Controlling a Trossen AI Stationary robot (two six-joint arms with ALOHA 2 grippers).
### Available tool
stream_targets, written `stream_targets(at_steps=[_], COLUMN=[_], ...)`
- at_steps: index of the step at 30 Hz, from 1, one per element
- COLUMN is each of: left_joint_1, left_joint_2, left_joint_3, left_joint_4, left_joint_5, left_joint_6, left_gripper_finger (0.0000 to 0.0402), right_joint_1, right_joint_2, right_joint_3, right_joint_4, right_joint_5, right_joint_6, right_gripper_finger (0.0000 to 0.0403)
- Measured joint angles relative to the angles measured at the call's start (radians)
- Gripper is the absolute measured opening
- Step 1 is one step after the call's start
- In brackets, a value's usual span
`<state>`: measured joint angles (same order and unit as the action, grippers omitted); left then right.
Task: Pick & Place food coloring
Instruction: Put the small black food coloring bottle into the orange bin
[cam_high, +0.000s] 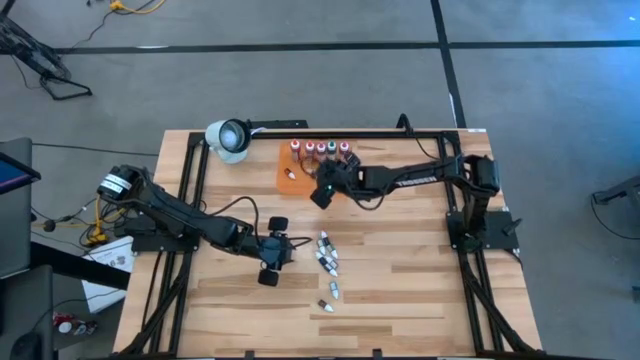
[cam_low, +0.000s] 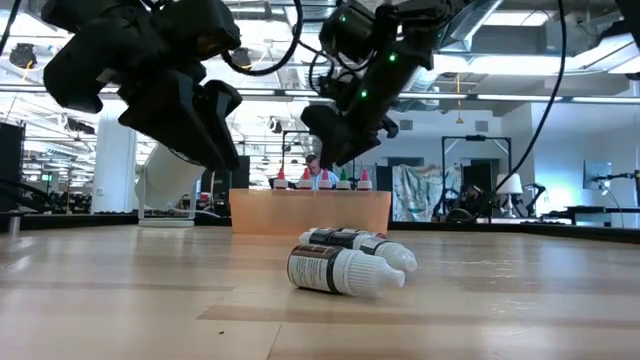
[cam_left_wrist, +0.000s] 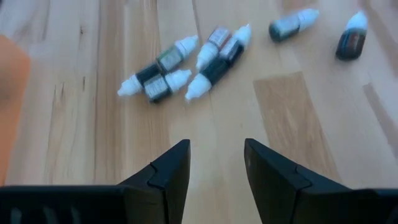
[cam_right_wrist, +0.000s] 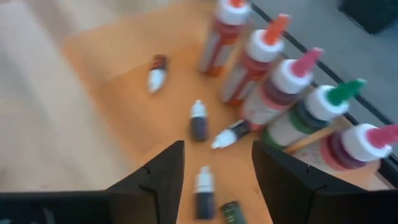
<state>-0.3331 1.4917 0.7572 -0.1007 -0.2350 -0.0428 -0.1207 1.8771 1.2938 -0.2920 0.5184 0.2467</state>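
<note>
High view showing right gripper (cam_high: 322, 189) hovering over orange tray (cam_high: 291, 170), left gripper (cam_high: 272, 263) moving beside loose vials (cam_high: 327, 256), left wrist view showing its fingers (cam_left_wrist: 169, 175) standing apart, empty, right wrist view showing fingers (cam_right_wrist: 163, 175) spreading, empty, above small vials (cam_right_wrist: 199, 122) lying on tray by upright bottles (cam_right_wrist: 283, 87).

No readable text anywhere but on the right arm. The right arm (cam_high: 405, 181) has pale lettering along its link, about 1 o'clock from table centre, reading "TROSSEN". The vials (cam_low: 345, 269) lying on the table (cam_low: 500, 300) carry dark printed labels, but nothing on them resolves. Labels on the vials seen from the wrists are blurred as well.
</note>
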Motion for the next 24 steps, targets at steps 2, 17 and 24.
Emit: stream_targets(at_steps=[2, 17, 24], left_joint_1=[0.001, 0.015, 0.058], left_joint_2=[0.023, 0.368, 0.456], left_joint_3=[-0.004, 0.004, 0.073], left_joint_4=[0.089, 0.654, 0.638], left_joint_5=[0.000, 0.057, 0.011], left_joint_6=[0.019, 0.209, 0.214], left_gripper_finger=[0.0146, 0.0146, 0.0146], right_joint_1=[0.029, 0.328, 0.543], right_joint_2=[-0.006, -0.154, -0.208], right_joint_3=[0.000, 0.000, -0.003], right_joint_4=[-0.015, -0.406, -0.647], right_joint_5=[-0.002, 0.050, 0.187], right_joint_6=[-0.029, 0.119, 0.377], right_gripper_finger=[0.0181, 0.0142, 0.0140])
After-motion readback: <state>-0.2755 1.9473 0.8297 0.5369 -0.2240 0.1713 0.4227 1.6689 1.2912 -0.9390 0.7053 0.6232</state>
